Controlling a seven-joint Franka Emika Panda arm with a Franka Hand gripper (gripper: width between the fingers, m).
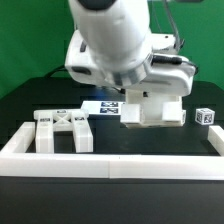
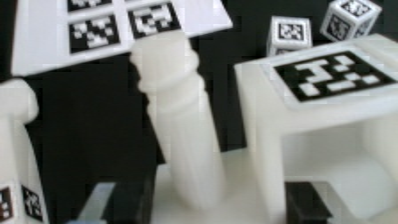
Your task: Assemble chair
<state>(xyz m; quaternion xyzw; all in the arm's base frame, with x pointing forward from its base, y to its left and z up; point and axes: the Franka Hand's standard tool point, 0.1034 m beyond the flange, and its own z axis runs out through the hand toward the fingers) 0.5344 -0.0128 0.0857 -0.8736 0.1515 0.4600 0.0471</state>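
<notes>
The chair is in loose white tagged parts. My gripper (image 2: 203, 205) is shut on a white part, from which a rounded post (image 2: 178, 110) stands up between the two dark fingers (image 2: 98, 203). Right beside the post is a blocky white panel (image 2: 326, 78) with a tag on its face; whether they touch I cannot tell. In the exterior view the gripper (image 1: 140, 100) holds a blocky part (image 1: 158, 108) up above the table's middle. A cross-braced frame (image 1: 62, 131) lies apart at the exterior view's left. Another white post (image 2: 11, 130) shows at the wrist picture's edge.
The marker board (image 1: 104, 106) lies flat behind the gripper, also seen as the marker board (image 2: 107, 30) from the wrist. A small tagged cube (image 1: 205, 116) sits at the exterior view's right; two tagged blocks (image 2: 290, 36) show past the panel. A long low white wall (image 1: 110, 162) borders the front.
</notes>
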